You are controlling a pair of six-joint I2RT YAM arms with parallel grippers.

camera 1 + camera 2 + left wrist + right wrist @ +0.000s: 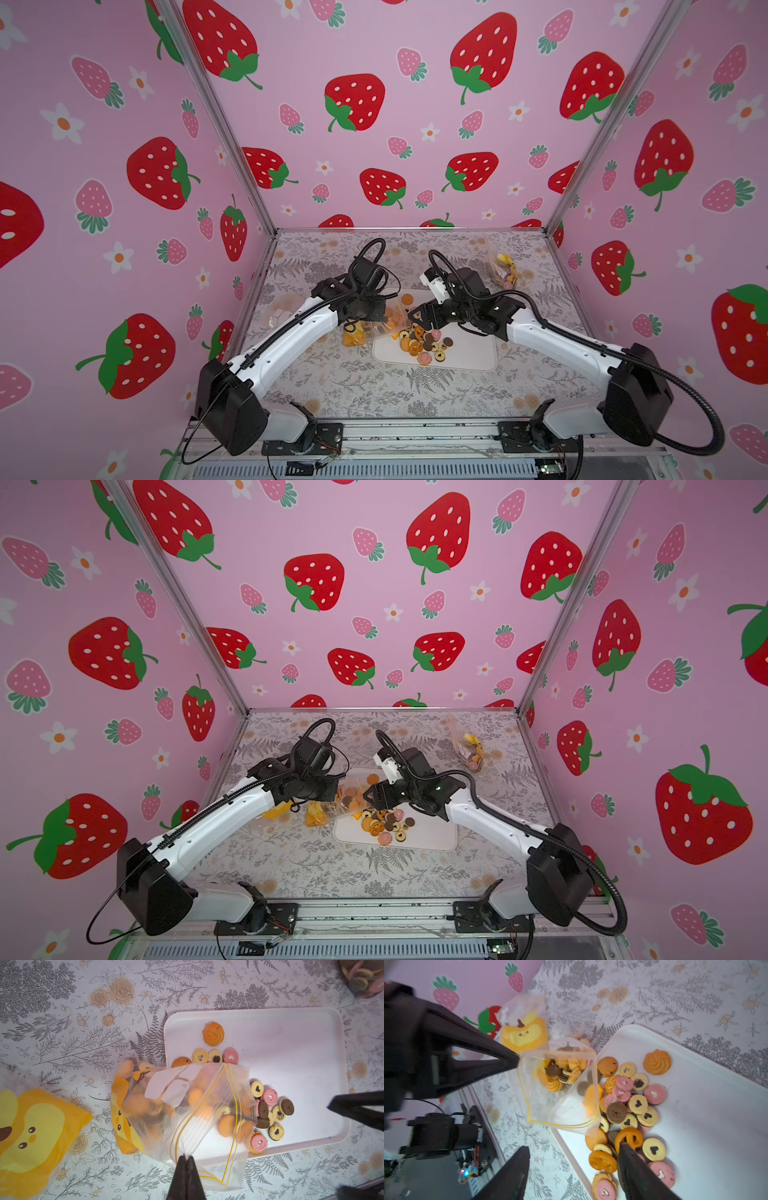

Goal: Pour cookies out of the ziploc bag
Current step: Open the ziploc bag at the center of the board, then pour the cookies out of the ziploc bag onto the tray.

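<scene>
A clear ziploc bag (187, 1105) with yellow zip lines lies tilted, its open mouth over the near-left corner of the white tray (301, 1053). My left gripper (186, 1157) is shut on the bag's mouth edge. Several cookies (633, 1105), tan, orange, brown and pink, lie heaped on the tray by the mouth. More cookies (562, 1074) remain inside the bag (560, 1088). My right gripper (573, 1146) stands open at the tray's edge, one finger above the heap, nothing between its fingers. In both top views the grippers (415, 318) (370, 796) face each other over the tray.
A yellow cartoon pouch (31, 1126) lies left of the bag, and another (120, 1109) yellow cartoon is printed on the bag's bottom. A second clear bag of snacks (505, 270) lies at the back right.
</scene>
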